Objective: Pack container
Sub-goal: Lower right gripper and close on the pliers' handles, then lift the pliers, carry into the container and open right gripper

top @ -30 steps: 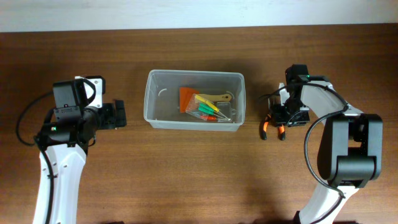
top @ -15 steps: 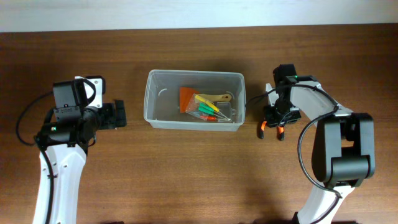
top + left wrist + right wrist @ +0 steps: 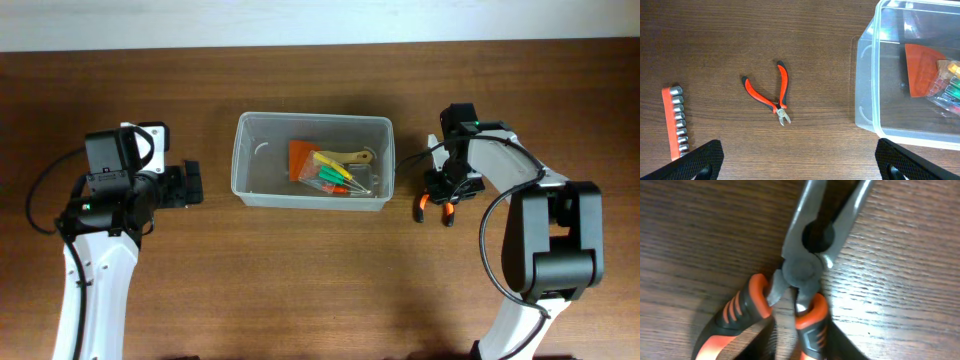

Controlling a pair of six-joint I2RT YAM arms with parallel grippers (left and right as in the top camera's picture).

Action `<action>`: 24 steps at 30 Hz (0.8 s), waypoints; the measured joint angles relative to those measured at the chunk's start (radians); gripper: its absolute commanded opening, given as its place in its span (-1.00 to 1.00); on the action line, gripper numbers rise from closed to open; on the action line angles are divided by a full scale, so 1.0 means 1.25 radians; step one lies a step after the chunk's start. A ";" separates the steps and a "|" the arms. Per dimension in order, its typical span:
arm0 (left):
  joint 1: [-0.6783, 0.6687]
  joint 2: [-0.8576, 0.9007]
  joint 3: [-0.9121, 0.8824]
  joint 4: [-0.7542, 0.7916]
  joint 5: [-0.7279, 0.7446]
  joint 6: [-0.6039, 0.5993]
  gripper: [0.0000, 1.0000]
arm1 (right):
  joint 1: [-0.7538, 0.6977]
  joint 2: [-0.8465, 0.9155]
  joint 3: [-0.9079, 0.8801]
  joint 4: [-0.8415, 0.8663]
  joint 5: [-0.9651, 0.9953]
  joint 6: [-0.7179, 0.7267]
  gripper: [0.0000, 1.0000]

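The container [image 3: 240, 160] is a clear plastic tub at the table's middle; it also shows in the left wrist view [image 3: 865, 100]. It holds an orange scraper [image 3: 299, 158] and a packet of coloured screwdrivers [image 3: 335, 175]. Orange-handled pliers [image 3: 423, 207] lie on the table to its right and fill the right wrist view [image 3: 800, 270]. My right gripper [image 3: 447, 185] is low over them, its fingers [image 3: 800, 345] still closing on them. My left gripper [image 3: 192, 185] is open and empty left of the tub, with wide-spread fingers [image 3: 800, 160].
The left wrist view shows small red-handled cutters [image 3: 775, 92] and an orange strip of sockets [image 3: 675, 120] on the wood to the left of the tub. The table's far edge meets a white wall [image 3: 320, 20].
My right wrist shifted left and turned over the pliers, and the pliers slid slightly left. In the last half second my right gripper's fingers were closing. The left arm stayed still.
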 measured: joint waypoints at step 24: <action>0.000 0.000 0.000 0.000 0.000 0.000 0.98 | -0.036 -0.001 0.134 -0.121 0.060 0.041 -0.92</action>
